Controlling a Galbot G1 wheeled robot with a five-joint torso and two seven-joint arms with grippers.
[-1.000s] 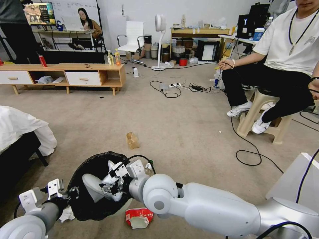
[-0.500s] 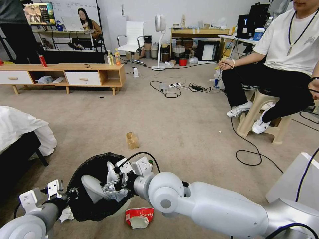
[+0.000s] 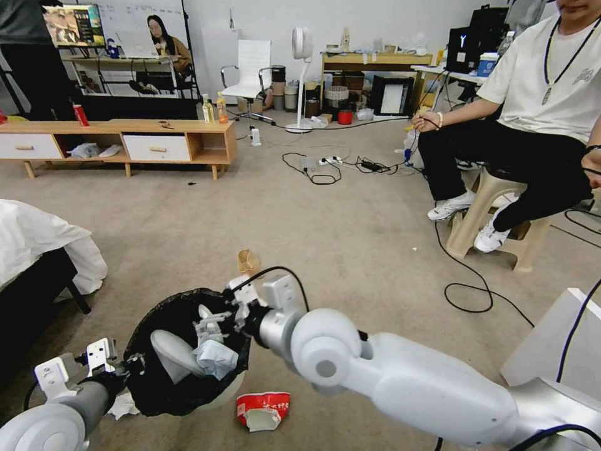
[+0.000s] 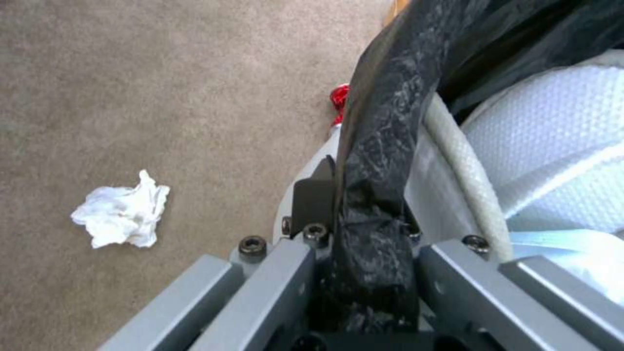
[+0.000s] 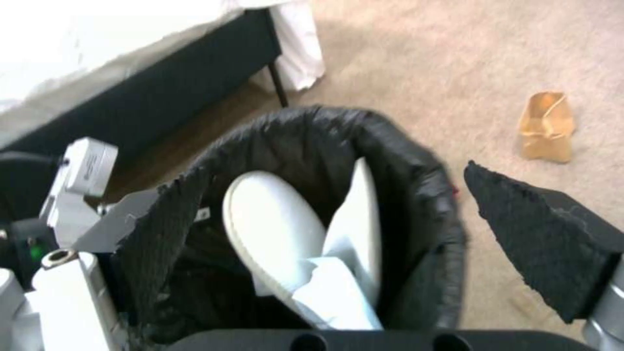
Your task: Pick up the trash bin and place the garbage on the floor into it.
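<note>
Beige-grey carpet covers the floor of a cluttered room, with a low wooden cabinet along the far wall and a person on a plastic stool off to my right. The trash bin sits low in front of me, slightly to my left, tilted so its mouth faces up toward my head; its black bag is folded over the rim, and inside lie pale grey flaps with a crumpled white tissue resting against them. My left hand is clamped on the left rim, the fingers closed over the bag and the white edge beneath it. My right hand hangs above the far side of the opening with its fingers spread wide and nothing between them; in the right wrist view the two black pads stand well apart either side of the bin's mouth. Just beside the bin, on the side nearest me, a crushed red-and-white wrapper lies on the carpet. Another crumpled tissue lies on the carpet near my left wrist. A tan paper bag lies beyond the bin, partly behind my right wrist. To my left stands a bed with a white cover hanging over its dark frame.
</note>
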